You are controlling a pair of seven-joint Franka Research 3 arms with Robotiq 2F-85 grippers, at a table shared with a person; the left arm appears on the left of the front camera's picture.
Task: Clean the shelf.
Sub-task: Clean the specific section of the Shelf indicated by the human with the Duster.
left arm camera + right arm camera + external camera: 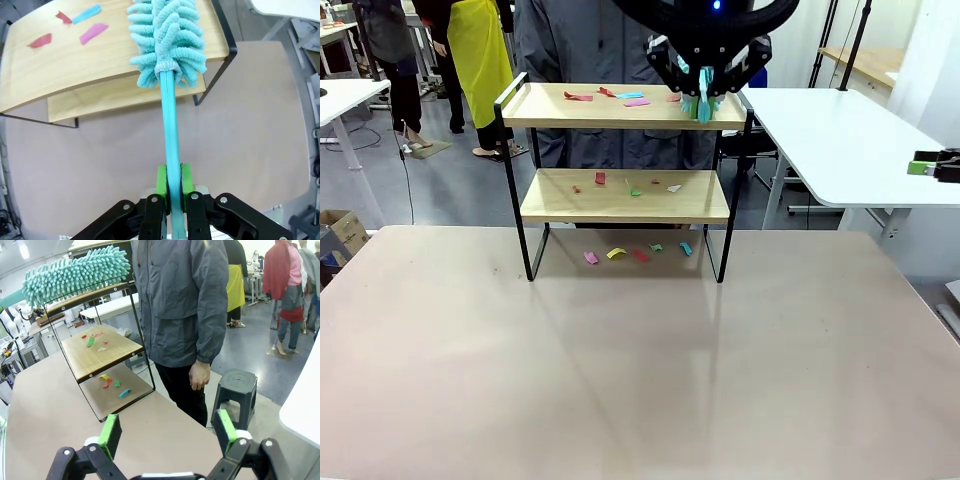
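The shelf (550,108) stands at the far middle of the beige table, with its two wooden boards in a black frame. Coloured paper scraps (578,97) lie on the top board, more scraps (601,178) on the lower board, and others (616,253) on the table beneath it. My left gripper (705,75) hangs over the top board's right end, shut on the handle of a teal fluffy duster (167,40). The duster head rests on the top board (60,70) near red, blue and pink scraps (92,33). My right gripper (167,432) is open and holds nothing, off to the shelf's right side (930,167).
A person in a grey jacket (185,300) stands just behind the shelf, one hand hanging down. A black stool (235,390) sits on the floor beside them. A white table (840,150) stands at the back right. The beige tabletop (640,370) in front of the shelf is bare.
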